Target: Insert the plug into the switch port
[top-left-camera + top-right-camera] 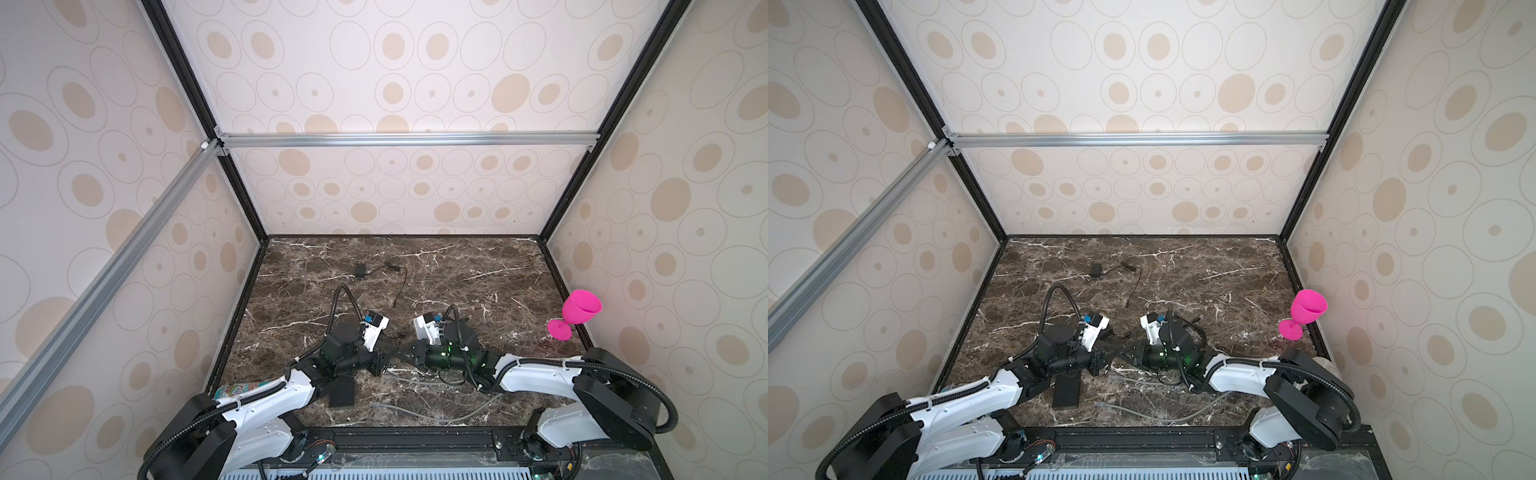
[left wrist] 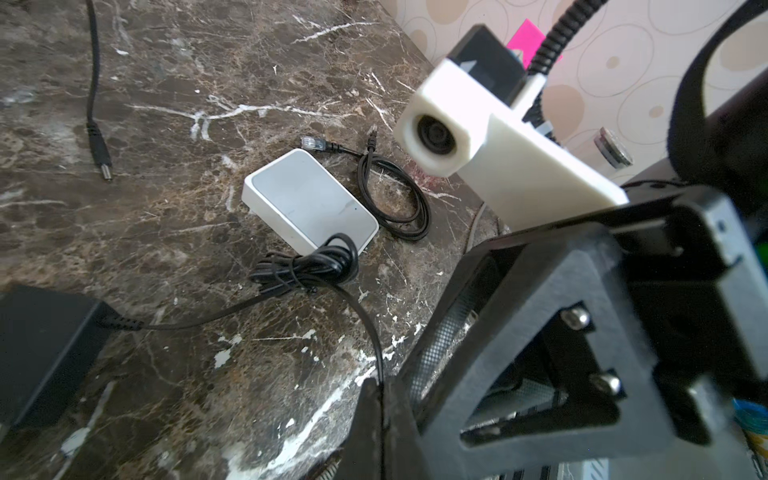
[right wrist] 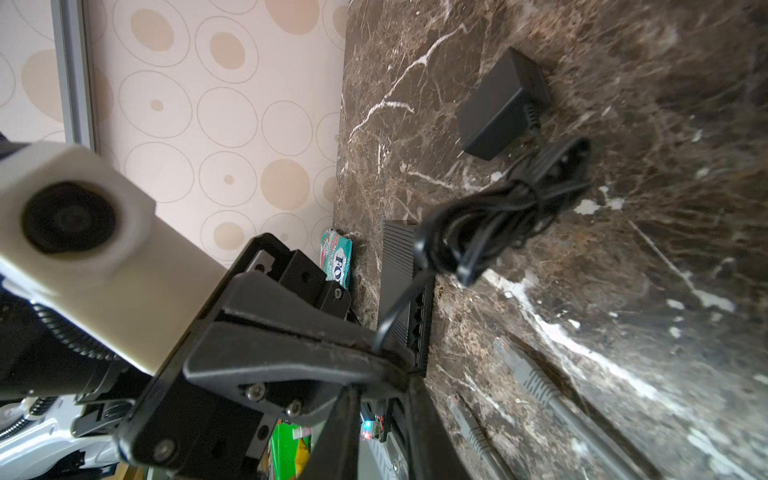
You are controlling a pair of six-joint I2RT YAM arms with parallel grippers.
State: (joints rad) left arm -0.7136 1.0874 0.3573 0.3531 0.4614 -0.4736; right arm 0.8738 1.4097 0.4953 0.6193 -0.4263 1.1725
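Note:
My left gripper (image 2: 380,399) is shut on a thin black cable (image 2: 365,328). That cable runs from a tied bundle (image 2: 307,266) and a black power adapter (image 2: 41,353). The plug at the gripped end is hidden by the fingers. My right gripper (image 3: 384,399) faces it tip to tip in both top views (image 1: 401,355), jaws a little apart, with nothing showing between its pads. The black switch (image 3: 401,266), its port row facing the grippers, lies under the left arm (image 1: 341,395).
A white box (image 2: 309,199) and a coiled black network lead (image 2: 395,199) lie beyond the grippers. A second adapter (image 1: 360,270) sits at the back, and a loose barrel tip (image 2: 102,164) lies near. Grey cable (image 1: 436,415), pink goblet (image 1: 577,311), candy pack (image 3: 336,257).

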